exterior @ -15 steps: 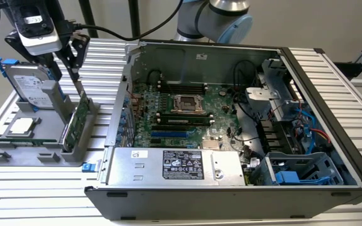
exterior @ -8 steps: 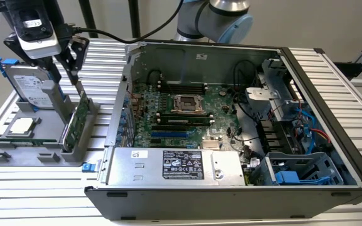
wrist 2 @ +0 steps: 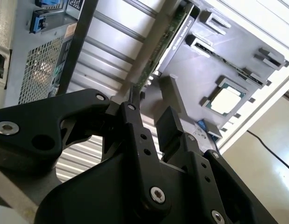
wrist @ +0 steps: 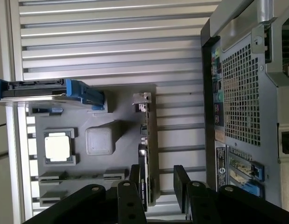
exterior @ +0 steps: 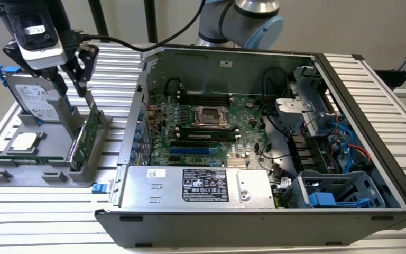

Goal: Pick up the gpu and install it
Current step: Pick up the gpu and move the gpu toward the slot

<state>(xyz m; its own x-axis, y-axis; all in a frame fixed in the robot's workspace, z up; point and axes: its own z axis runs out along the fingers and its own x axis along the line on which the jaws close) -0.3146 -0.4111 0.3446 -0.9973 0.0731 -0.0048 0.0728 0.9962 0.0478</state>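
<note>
The gpu [exterior: 86,136] stands on its edge in a slot at the right side of a grey holder [exterior: 44,178], green board face toward the case. My gripper [exterior: 74,87] hangs open just above the card's top edge, one finger on each side of its line. In both wrist views the thin card edge [wrist: 149,154] [wrist 2: 168,36] runs away from the black fingers [wrist: 181,179], which straddle it with a clear gap and touch nothing. The open gripper [wrist: 158,178] [wrist 2: 151,117] holds nothing.
The holder also carries a silver hard drive with blue rails [exterior: 37,100], a processor chip [exterior: 25,141] and a narrow green memory stick [exterior: 23,157]. The open computer case [exterior: 372,159] with its motherboard [exterior: 203,124] lies on the exterior view's right on a ribbed metal table [exterior: 34,211].
</note>
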